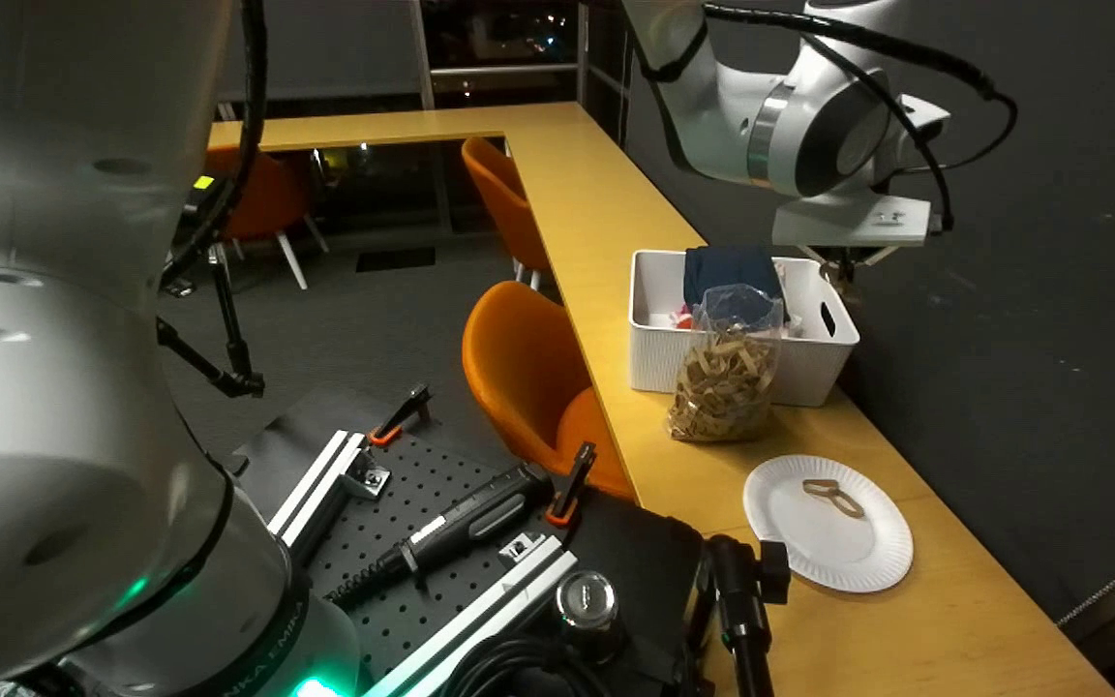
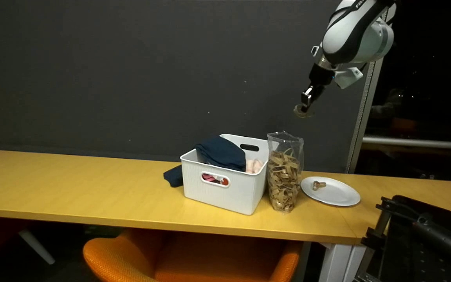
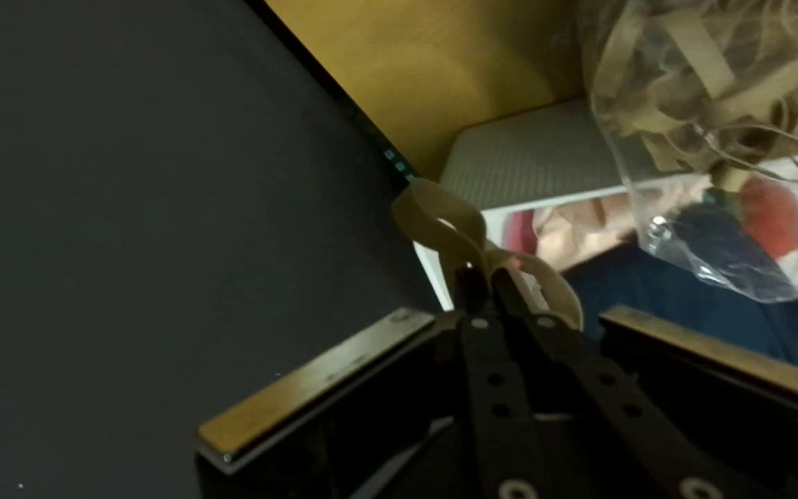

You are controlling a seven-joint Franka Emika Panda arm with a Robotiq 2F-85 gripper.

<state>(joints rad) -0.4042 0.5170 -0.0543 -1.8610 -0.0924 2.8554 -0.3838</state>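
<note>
Holding step, by my look: claw clamped on rubber band near basket; next move calls for avoiding bag

Arm base: I read "NKA EMIKA" in pale capitals on its dark band; whatever preceded the N fell below my view.
Forearm: I made out "FRA" on its black strip, cut off by the upper edge.
Black device: I saw a pale patch, too small to read.
</note>
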